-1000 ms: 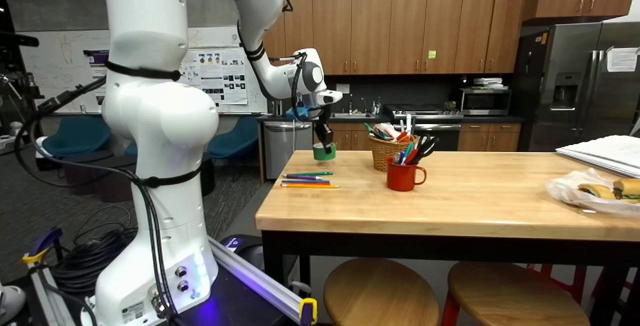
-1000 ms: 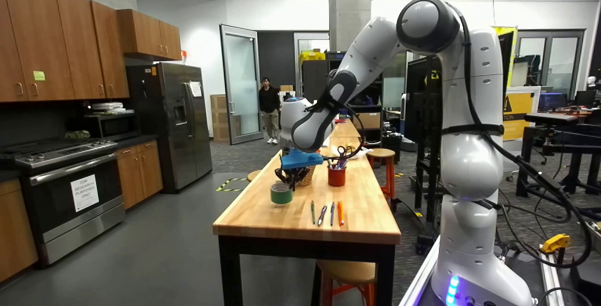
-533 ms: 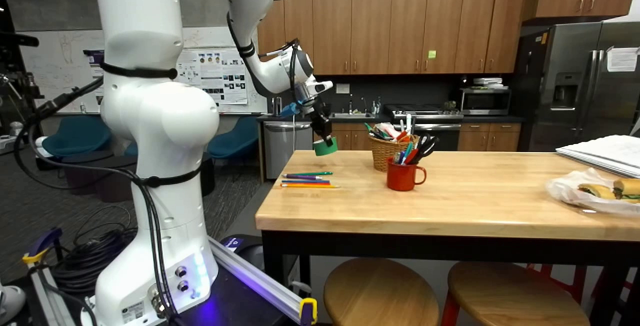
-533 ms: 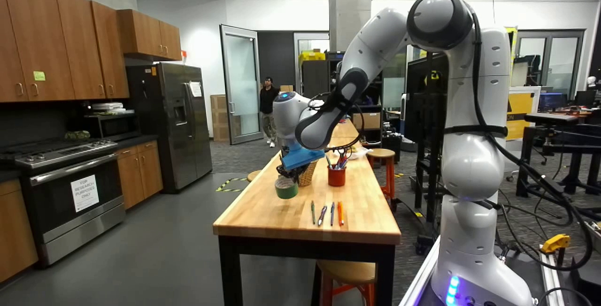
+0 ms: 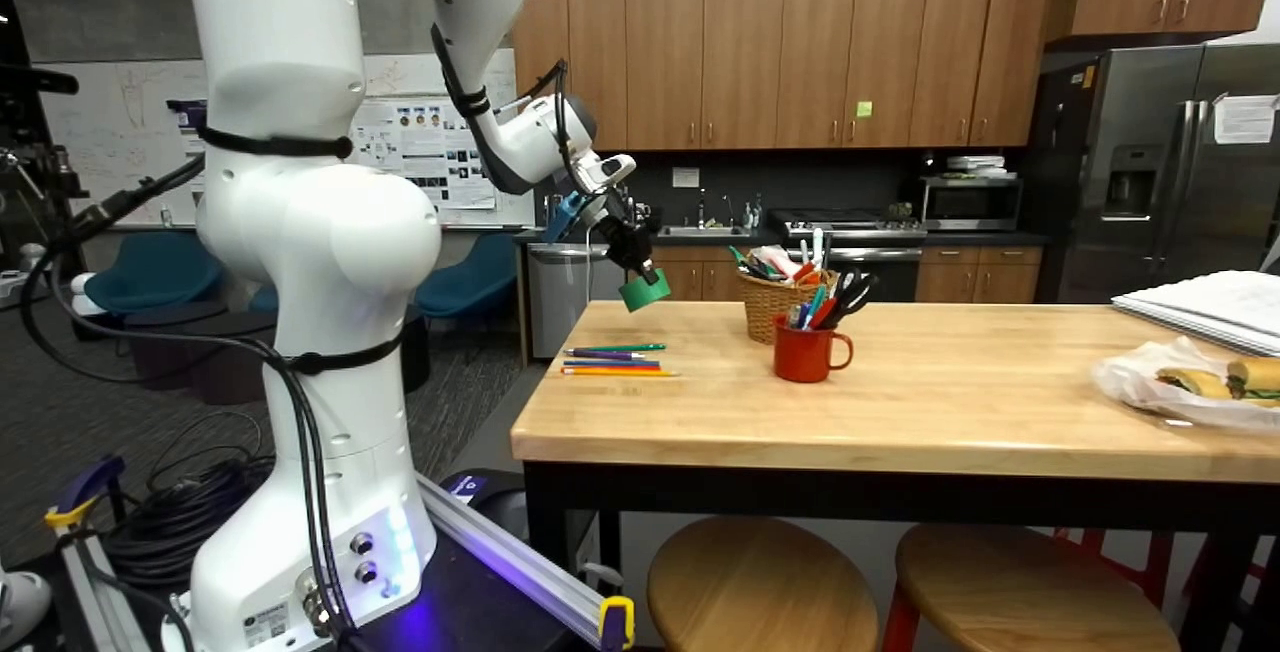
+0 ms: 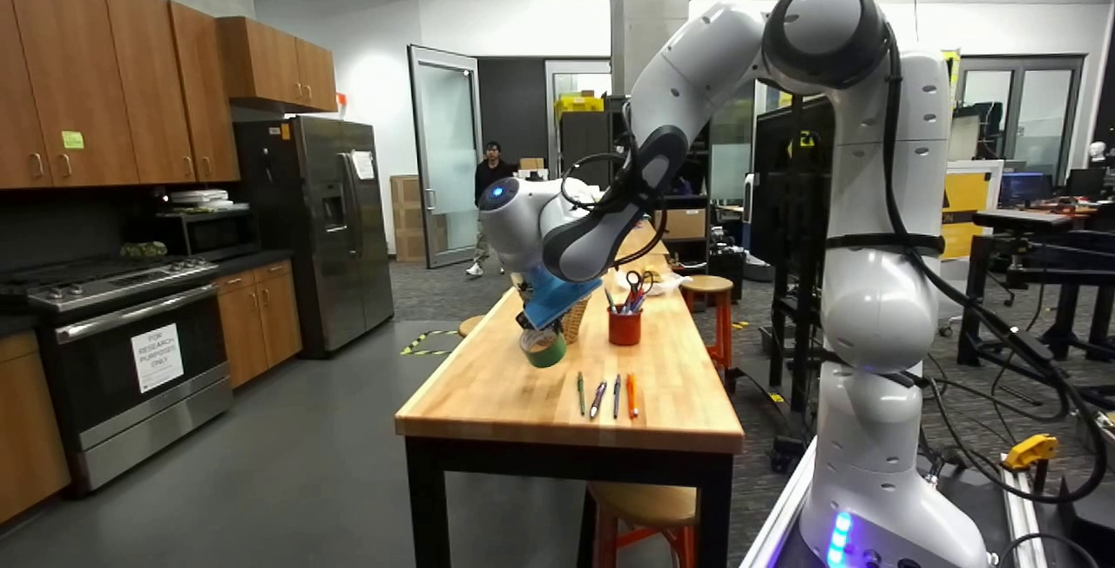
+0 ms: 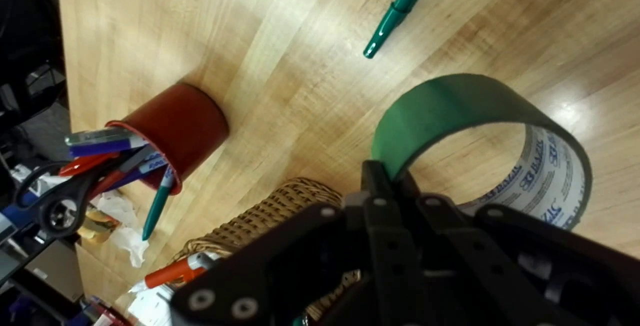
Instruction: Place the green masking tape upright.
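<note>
Operator: What has the gripper (image 7: pixel 392 177) got?

Guide: Your fingers (image 7: pixel 384 218) are clamped on the wall of the green masking tape (image 7: pixel 450 103), one finger through the hole, the other against the green outside. That suits it: the wall is thin, the whole roll wide, and a pinch there likely lets you turn it.

Operator: And where does the tape hang?

Guide: Off to one side of your fingers, most of it reaching beyond them unsupported. Both exterior views show it tilted, and it seems to be over the table (image 7: pixel 300 81), though you can't tell how close its lower edge comes.

Operator: Why the slant?

Guide: I take "upright" to mean resting on its curved side, so your slant probably serves to tip it that way. More turning looks needed before you lower it.

Operator: Anything to watch?

Guide: The basket (image 7: pixel 265 216) shows on the opposite side of your fingers from the tape, the red mug (image 7: pixel 177 128) farther that way. Your pinch is off-centre, so the tape could swivel on contact, or roll once released.
</note>
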`<action>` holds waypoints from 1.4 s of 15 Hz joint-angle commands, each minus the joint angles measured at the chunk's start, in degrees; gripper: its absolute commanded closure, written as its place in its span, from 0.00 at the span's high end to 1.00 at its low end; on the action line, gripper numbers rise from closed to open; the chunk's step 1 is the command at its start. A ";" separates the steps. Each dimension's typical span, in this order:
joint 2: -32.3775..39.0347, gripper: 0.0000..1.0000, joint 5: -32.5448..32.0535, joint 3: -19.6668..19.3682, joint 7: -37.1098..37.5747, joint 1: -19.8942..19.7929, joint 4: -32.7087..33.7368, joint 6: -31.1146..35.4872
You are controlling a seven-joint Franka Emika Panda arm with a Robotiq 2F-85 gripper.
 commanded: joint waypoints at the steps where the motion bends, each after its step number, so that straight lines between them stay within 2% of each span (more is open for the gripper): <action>1: 0.51 0.01 -4.94 1.46 2.36 1.51 1.35 -5.28; 7: 3.65 0.01 -12.75 2.72 3.94 2.93 3.73 -10.31; 15: 10.05 0.01 -24.26 2.41 6.00 3.96 5.23 -13.88; 21: 13.79 0.01 -26.84 2.28 5.94 3.81 6.31 -15.01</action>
